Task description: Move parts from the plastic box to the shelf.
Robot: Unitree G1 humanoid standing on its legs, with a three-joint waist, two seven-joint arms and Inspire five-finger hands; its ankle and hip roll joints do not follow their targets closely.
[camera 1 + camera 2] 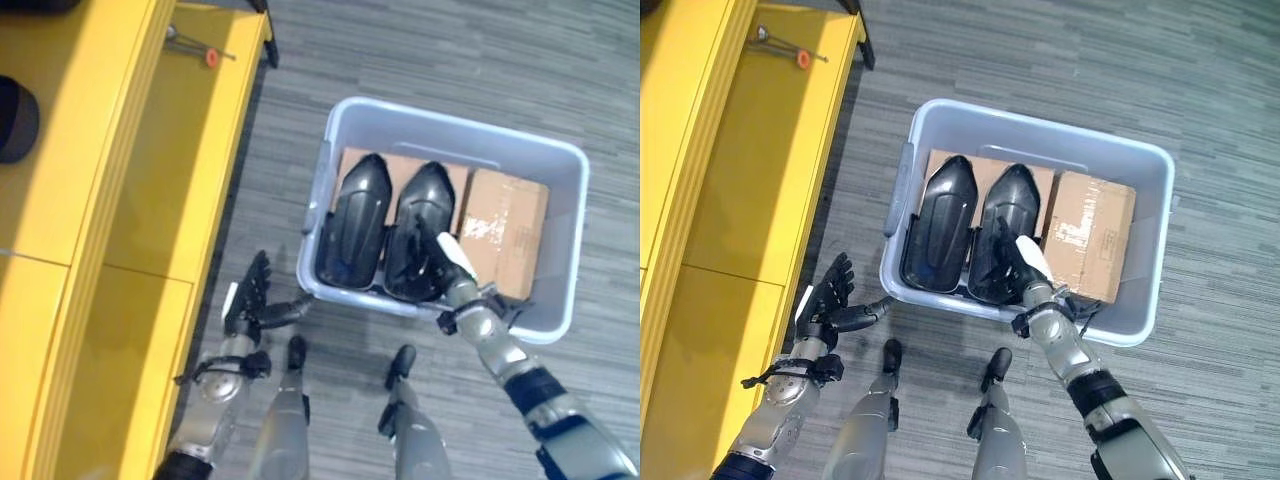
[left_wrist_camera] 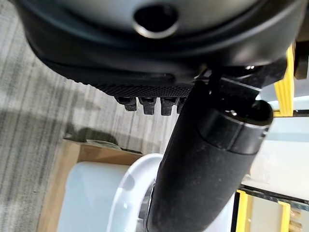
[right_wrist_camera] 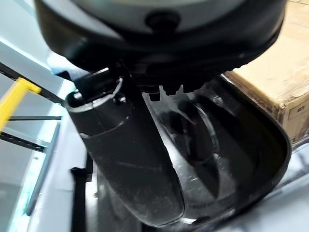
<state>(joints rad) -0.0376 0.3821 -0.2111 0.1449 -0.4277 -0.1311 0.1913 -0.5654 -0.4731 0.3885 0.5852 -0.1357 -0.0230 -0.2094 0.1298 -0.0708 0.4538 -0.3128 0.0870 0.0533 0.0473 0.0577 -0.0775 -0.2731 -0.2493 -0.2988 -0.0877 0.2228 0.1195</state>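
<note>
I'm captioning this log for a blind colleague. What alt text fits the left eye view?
Seen from above, the right hand reaches into a grey plastic box on the floor, onto the right of two black moulded parts lying beside a cardboard box. The left hand hangs open outside the box, next to a yellow shelf.

No lettering, number or sign can be read anywhere. The brown cardboard box (image 1: 1089, 235) just beside the right hand (image 1: 1023, 262), inside the pale grey plastic box (image 1: 1150, 300), carries a whitish patch of tape or label on its top, too small and blurred to make out. The two glossy black moulded parts (image 1: 938, 225) by that hand bear no legible marks.
</note>
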